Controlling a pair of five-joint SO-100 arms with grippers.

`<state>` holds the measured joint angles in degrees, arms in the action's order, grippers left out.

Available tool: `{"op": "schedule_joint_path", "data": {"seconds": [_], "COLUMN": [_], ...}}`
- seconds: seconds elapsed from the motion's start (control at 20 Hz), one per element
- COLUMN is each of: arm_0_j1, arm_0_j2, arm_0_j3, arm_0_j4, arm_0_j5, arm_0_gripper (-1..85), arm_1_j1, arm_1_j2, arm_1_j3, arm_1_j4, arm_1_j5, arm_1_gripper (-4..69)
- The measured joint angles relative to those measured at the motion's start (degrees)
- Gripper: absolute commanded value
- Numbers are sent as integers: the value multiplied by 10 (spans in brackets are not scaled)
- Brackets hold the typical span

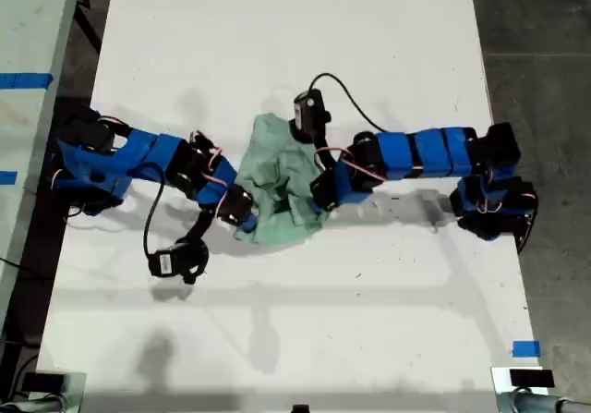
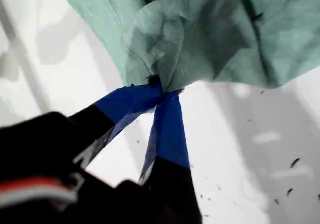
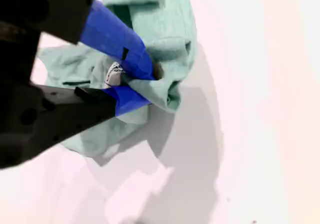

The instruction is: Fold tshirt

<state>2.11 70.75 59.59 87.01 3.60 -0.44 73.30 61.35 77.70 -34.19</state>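
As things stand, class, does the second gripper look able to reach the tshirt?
Yes, it seems so: my second gripper has its jaws closed on a bunched fold of the tshirt, with nothing in between.

A long white matte table (image 1: 277, 339) runs through the exterior view, brightly lit from above, with soft grey shadows falling across its bare top. On the exterior view's right there is dark grey concrete floor (image 1: 545, 53), crossed by a faint seam. On the exterior view's left, a strip of dark floor separates the table from a second pale surface (image 1: 28, 25) marked with blue tape (image 1: 23, 80). A small blue tape square (image 1: 525, 348) sits near the table's right corner at the near edge.
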Motion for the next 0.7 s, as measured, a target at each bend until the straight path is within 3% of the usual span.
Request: {"op": "schedule_joint_path", "data": {"seconds": [0.25, 0.3, 0.35, 0.5, 0.7], "arm_0_j1": [-215, -253, -287, -423, -581], "arm_0_j2": [18, 18, 18, 40, 145], "arm_0_j3": [4, 4, 4, 4, 10], "arm_0_j4": [11, 11, 11, 11, 32], "arm_0_j5": [143, 167, 200, 245, 279], "arm_0_gripper": [10, 134, 243, 269, 274], "arm_1_j1": [169, 198, 228, 339, 478], "arm_1_j2": [0, -1, 0, 1, 78], "arm_1_j3": [11, 22, 29, 30, 93], "arm_1_j4": [-53, -68, -79, -75, -54], "arm_1_j5": [-78, -86, -92, -104, -147], "arm_1_gripper": [-8, 32, 232, 511, 389]}}
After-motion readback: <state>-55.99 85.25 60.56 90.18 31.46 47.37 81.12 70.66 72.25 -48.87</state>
